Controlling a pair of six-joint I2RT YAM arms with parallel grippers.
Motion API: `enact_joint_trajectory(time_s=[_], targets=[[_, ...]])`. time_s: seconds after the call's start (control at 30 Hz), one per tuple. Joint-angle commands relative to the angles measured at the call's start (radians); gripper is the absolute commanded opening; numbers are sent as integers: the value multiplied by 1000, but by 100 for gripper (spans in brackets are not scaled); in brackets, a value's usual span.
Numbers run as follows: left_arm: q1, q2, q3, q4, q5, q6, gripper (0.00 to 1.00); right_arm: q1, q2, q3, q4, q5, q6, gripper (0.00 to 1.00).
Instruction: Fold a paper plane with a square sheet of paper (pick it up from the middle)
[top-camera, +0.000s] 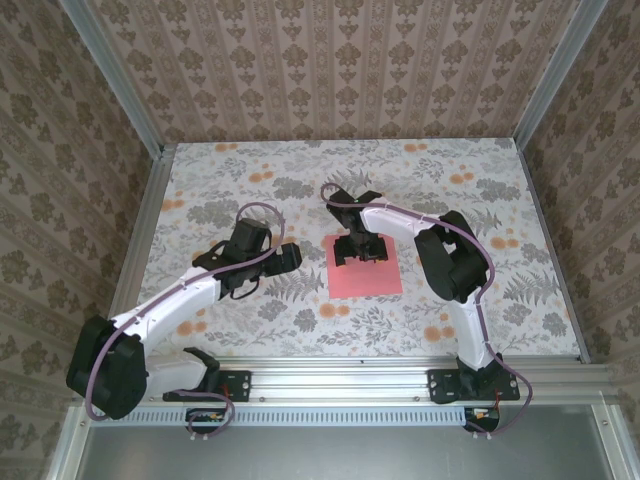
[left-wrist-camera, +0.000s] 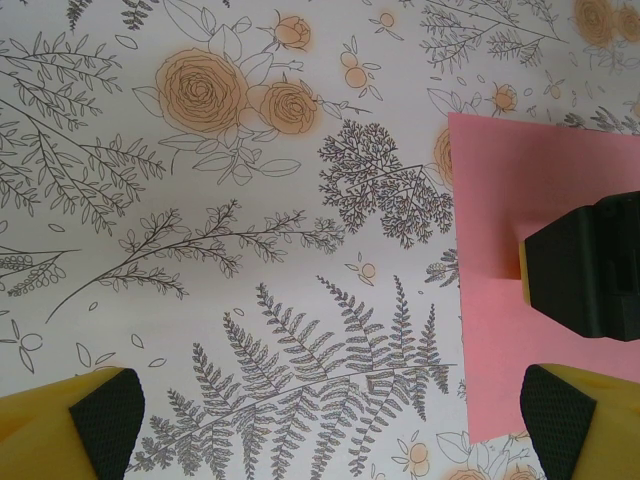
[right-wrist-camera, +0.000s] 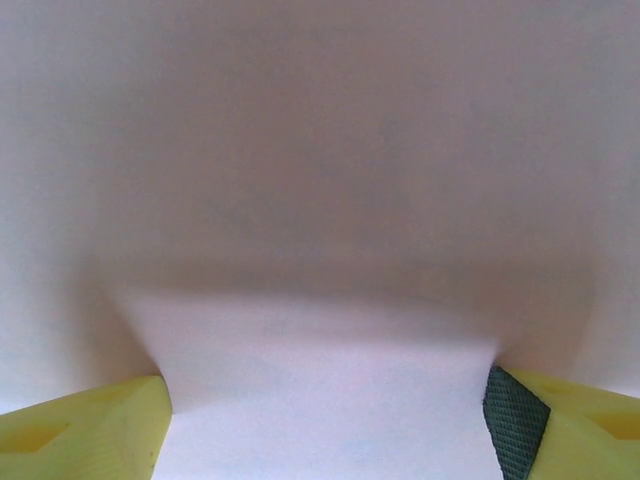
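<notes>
Two arms, one sheet. Your left gripper (left-wrist-camera: 330, 435) has its fingers (left-wrist-camera: 100, 420) wide apart and holds nothing. It hangs over the floral table cover (top-camera: 300, 322) just left of the paper, and one pad is above the sheet's edge - not touching it. The square sheet of paper (top-camera: 368, 282) lies mid-table, slightly right of centre. Your right gripper (top-camera: 360, 256) is down on its far half with fingers (right-wrist-camera: 90, 430) also spread. The tips are at the paper surface - nothing is clamped, and a paler band of sheet spans between them.
</notes>
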Motion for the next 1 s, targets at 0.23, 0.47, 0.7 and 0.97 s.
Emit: enact_joint_trajectory(time_s=[0.23,0.47,0.7,0.97], targets=[[1,12,37,-19,20,24,100,-2,40,-48,8,-49,-25,80],[1,19,43,-20,22,25,100,-9,26,-50,8,-53,-30,73],[0,25,47,-18,24,28,100,-10,-3,-25,-12,-48,-42,66],[-3,29,53,-17,24,23,100,-10,-79,-8,-27,-53,-48,49]])
